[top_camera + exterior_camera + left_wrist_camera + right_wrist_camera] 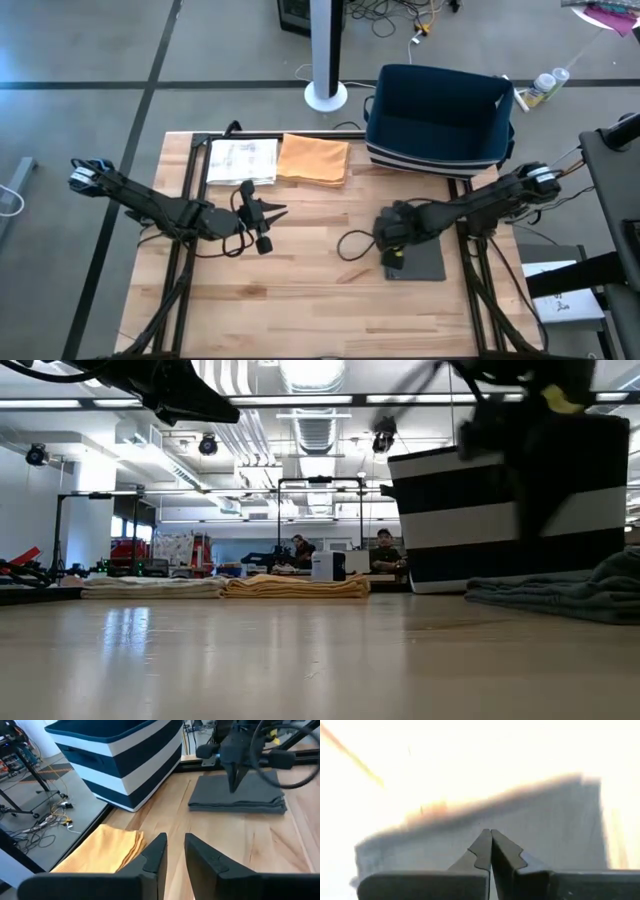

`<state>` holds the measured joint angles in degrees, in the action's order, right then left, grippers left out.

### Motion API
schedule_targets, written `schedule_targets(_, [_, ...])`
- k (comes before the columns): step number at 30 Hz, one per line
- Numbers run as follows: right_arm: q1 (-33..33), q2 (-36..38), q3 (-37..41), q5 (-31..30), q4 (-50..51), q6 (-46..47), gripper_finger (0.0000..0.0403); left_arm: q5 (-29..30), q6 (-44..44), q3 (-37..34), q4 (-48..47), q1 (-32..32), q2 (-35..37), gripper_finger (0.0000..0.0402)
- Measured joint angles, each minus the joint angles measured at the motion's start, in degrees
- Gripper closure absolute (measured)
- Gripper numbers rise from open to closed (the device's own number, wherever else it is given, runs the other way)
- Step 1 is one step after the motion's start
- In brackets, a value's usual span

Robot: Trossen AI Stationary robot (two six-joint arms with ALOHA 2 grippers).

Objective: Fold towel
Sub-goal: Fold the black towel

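Note:
A grey towel [418, 262] lies folded flat on the table's right half; it also shows in the left wrist view [240, 797] and at the right of the low view [575, 592]. My right gripper [393, 248] hangs shut above the towel's left end, pointing steeply down, and stands clear of it [234, 784]. Its fingertips meet over the towel [491, 833]. My left gripper [262, 228] hovers over the table's left middle, nearly level. Its fingers [174, 854] stand a narrow gap apart with nothing between them.
A navy-and-white striped basket [440, 118] stands at the far right. A folded orange towel [314, 160] and a folded white one [242, 160] lie side by side at the far edge. A black cable [350, 243] loops above the bare wood between the grippers. People [383, 550] sit far behind the table.

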<state>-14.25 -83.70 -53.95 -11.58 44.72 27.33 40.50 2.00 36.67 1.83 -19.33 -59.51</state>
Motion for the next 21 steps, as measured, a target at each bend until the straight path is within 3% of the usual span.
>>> schedule_targets(3, [0.91,-3.61,-0.14,-1.05,-13.6,-7.47,0.0403,-0.24,0.77,0.0,1.15,0.0,0.01,0.0348])
schedule_targets(6, [2.45,-7.88,-0.05,2.15,-18.56,-10.85,0.0403,-1.39,2.54,0.02,1.55,-0.04,0.13,0.0352])
schedule_targets(14, [2.0,-12.96,0.5,6.18,-8.06,-7.79,0.0403,-11.67,6.54,0.09,1.29,-0.24,0.61,0.0361])
schedule_targets(21, [0.6,-10.86,2.65,6.05,2.85,-4.34,0.0403,-12.67,11.59,0.03,-0.72,-0.35,0.59,0.0355])
